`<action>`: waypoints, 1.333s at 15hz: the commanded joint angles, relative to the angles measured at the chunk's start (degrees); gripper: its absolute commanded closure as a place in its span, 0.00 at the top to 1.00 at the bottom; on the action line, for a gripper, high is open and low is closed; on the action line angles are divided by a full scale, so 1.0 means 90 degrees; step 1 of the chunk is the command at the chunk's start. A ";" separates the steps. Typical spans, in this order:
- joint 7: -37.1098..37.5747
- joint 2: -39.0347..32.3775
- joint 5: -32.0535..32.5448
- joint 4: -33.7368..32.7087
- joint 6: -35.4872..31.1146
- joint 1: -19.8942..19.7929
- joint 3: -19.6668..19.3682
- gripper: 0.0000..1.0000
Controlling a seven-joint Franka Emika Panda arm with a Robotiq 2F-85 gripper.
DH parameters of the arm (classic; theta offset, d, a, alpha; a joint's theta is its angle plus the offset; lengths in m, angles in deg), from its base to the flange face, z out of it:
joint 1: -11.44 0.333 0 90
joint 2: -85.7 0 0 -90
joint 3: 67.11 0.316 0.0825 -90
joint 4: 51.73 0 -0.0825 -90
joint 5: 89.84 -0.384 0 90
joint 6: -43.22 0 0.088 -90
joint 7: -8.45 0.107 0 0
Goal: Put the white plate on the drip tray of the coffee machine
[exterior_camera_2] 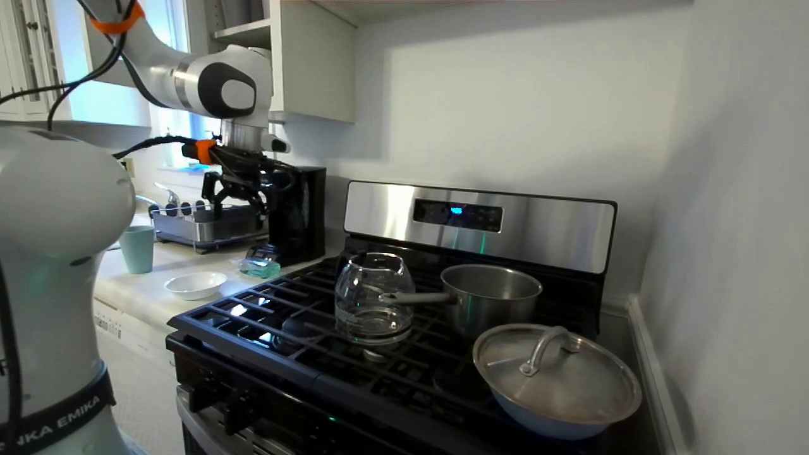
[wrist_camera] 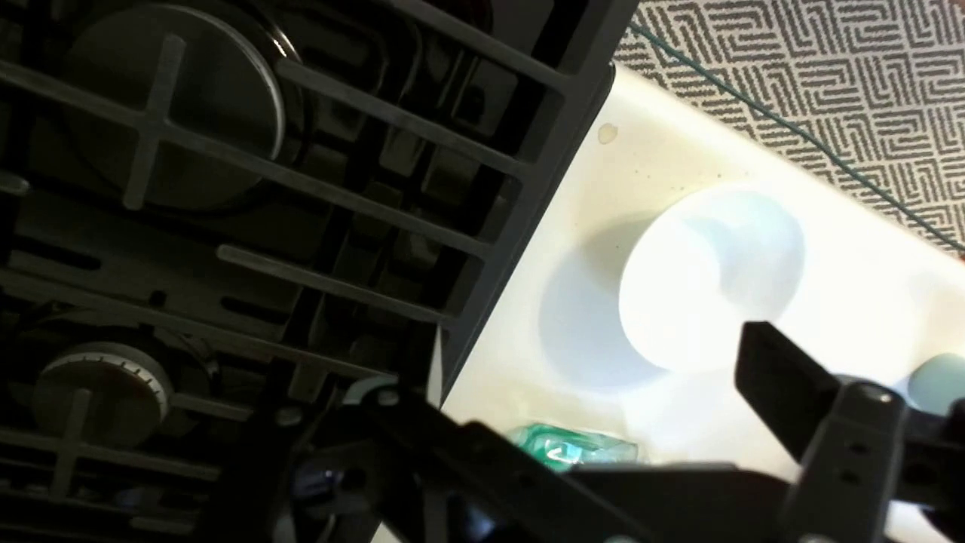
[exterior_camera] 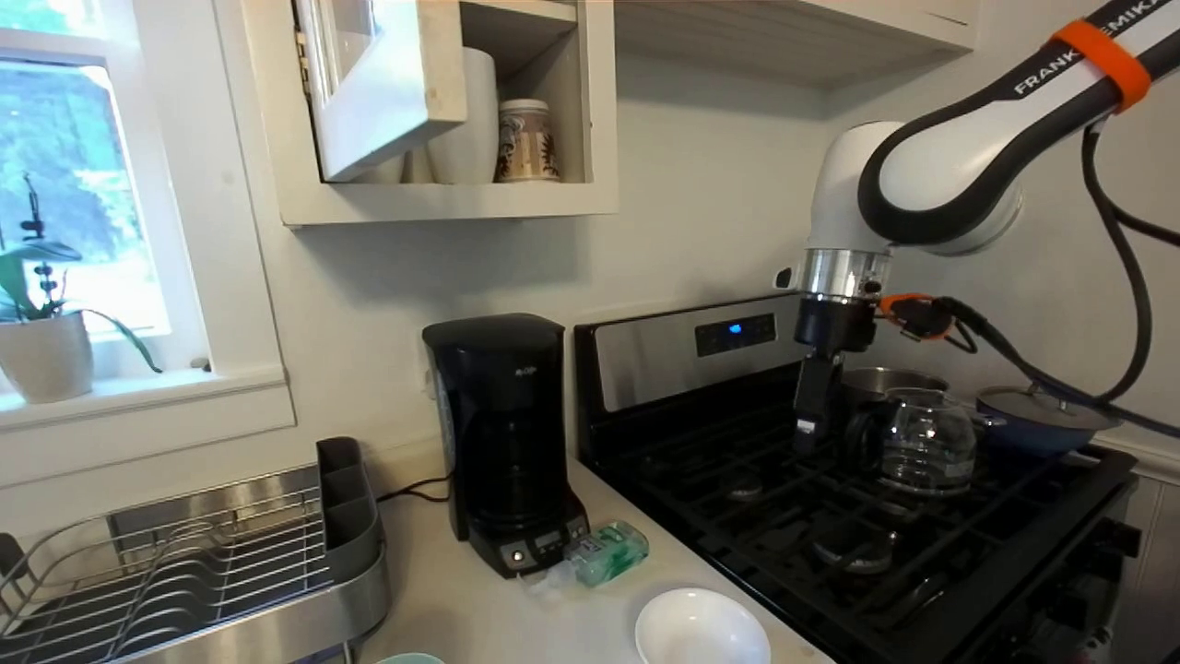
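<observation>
While a glass carafe (exterior_camera_2: pixel 374 297) is set on the stove (exterior_camera_2: pixel 243 345) beside the coffee machine (exterior_camera: pixel 502 415), whether liquid is held in it cannot be told. Farther from the coffee machine, the floor of a steel saucepan (exterior_camera_2: pixel 490 303) cannot be made out, and the contents of a blue pan (exterior_camera_2: pixel 547 424) are hidden by a metal lid (exterior_camera_2: pixel 569 385). Above the coffee machine, a pale vessel (exterior_camera: pixel 470 120) and a patterned jar (exterior_camera: pixel 527 143) are contained in a cabinet (exterior_camera: pixel 452 205) whose door (exterior_camera: pixel 392 101) is swung open; on the machine's side away from the stove, a dish rack (exterior_camera: pixel 304 616) with a dark divided holder (exterior_camera: pixel 348 498) is placed. In front of the coffee machine, the white plate (exterior_camera_2: pixel 196 286) is rested face up on the counter (exterior_camera: pixel 433 609), and a green bottle (exterior_camera: pixel 610 553) is laid on its side between the two. The drip tray (exterior_camera: pixel 512 518) is overhung by the machine's top and deeply shadowed. The gripper (exterior_camera_2: pixel 239 215) is held higher than the white plate and well apart from it, pointed down; its fingers (wrist_camera: pixel 780 385) are spread wide, with nothing gripped. A strip of counter is shown between plate and stove edge, the counter's front edge is seen near the plate, and a teal cup (exterior_camera_2: pixel 137 249) is placed on the plate's side away from the stove.
</observation>
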 commanded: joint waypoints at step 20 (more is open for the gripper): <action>-0.0795 -0.2239 -0.1216 -0.0649 -0.1364 0.0615 0.0630 1.00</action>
